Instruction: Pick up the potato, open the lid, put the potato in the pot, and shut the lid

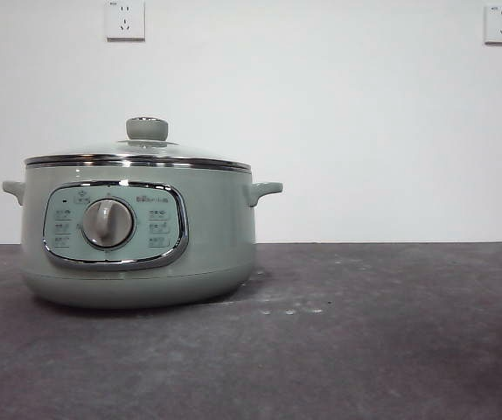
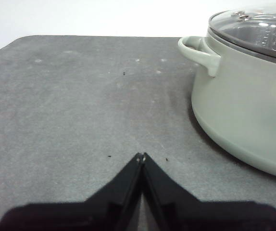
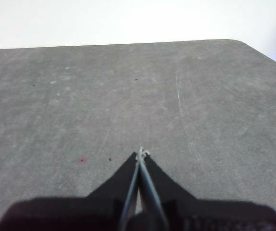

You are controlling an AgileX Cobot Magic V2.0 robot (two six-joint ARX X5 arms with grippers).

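From the front, the round sage-green pot (image 1: 137, 236) sits on the rough grey table (image 1: 365, 350), its domed glass lid (image 1: 137, 150) seated in the chrome rim. The left gripper (image 2: 141, 156) hovers near the pot's curved handle (image 2: 198, 50), black jaws pressed together on nothing. The right gripper (image 3: 141, 154) hangs over bare scuffed tabletop, jaws likewise closed and empty; no potato shows in any view.

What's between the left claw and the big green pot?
Nothing but bare grey table. In the left wrist view, the shut left gripper and the pot have only tabletop with a few tiny dark specks between them.
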